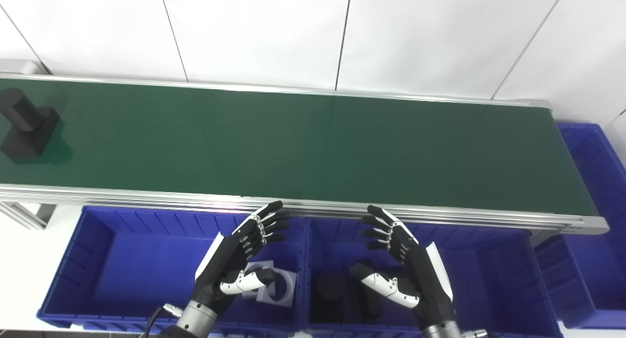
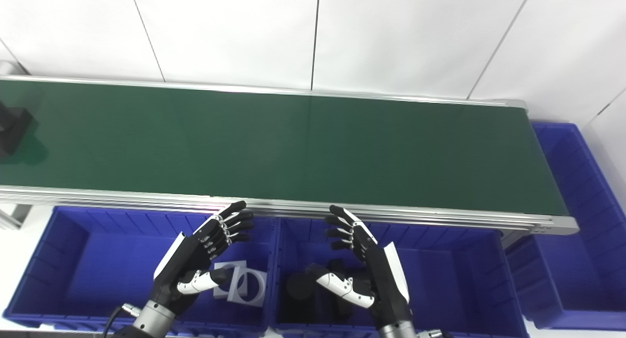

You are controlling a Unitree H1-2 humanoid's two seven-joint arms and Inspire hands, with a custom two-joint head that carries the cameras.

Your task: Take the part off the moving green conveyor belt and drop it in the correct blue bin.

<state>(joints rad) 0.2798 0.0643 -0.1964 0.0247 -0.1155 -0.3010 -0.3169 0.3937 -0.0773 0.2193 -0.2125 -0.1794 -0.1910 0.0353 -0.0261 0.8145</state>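
Note:
A black part (image 1: 24,125), a cylinder on a square base, lies on the green conveyor belt (image 1: 303,147) at its far left end. My left hand (image 1: 242,257) hovers open above the left blue bin (image 1: 122,259), fingers spread and holding nothing. My right hand (image 1: 406,262) hovers open above the middle blue bin (image 1: 479,269), also holding nothing. Both hands stay near the belt's front rail, far from the part. White ring-shaped parts (image 1: 274,284) lie in the left bin. Black parts (image 1: 330,294) lie in the middle bin.
A third blue bin (image 1: 594,215) stands past the belt's right end. The belt's aluminium front rail (image 1: 146,196) runs just beyond my fingertips. A white panelled wall (image 1: 313,30) rises behind the conveyor.

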